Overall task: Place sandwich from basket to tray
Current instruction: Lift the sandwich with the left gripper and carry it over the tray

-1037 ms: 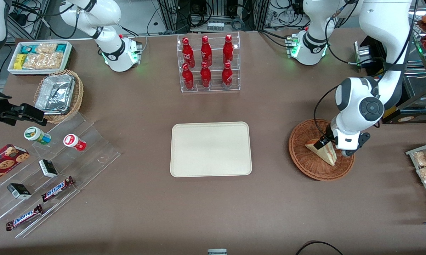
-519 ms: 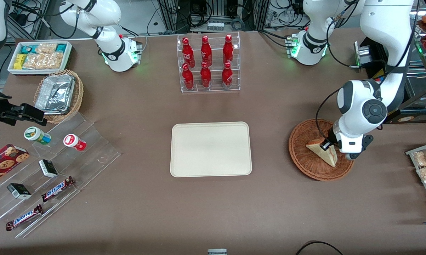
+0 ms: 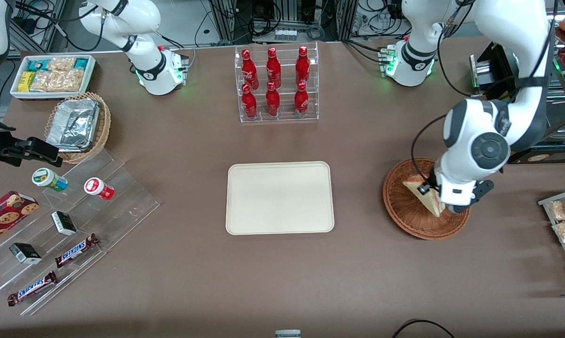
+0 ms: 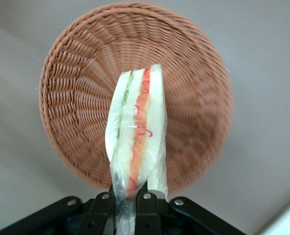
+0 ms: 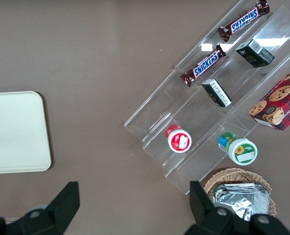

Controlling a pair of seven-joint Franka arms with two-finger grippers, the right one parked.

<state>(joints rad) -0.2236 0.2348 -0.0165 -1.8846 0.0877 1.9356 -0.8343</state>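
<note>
The pincer (image 4: 130,198) is squeezing the sandwich (image 4: 137,139) by one end and holding it up in the air above the basket (image 3: 406,211). The sandwich is hanging over the middle of the basket. The tray (image 3: 279,197) is sitting on the worktop (image 3: 282,272) nearby.

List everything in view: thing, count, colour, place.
sandwich: 1, white with red and green filling, held above the basket
basket: 1, reddish-brown wicker, toward the working arm's end
tray: 1, cream, table centre
bottles: 6, red, in a clear rack farther from the camera than the tray
foil trays: silver, in a tan basket
white bin: 1, snack packets, beside the tan basket
Snickers bars: 2, brown, on clear steps
cookie box: 1, red
gripper: 1, black, shut on the sandwich over the basket
</note>
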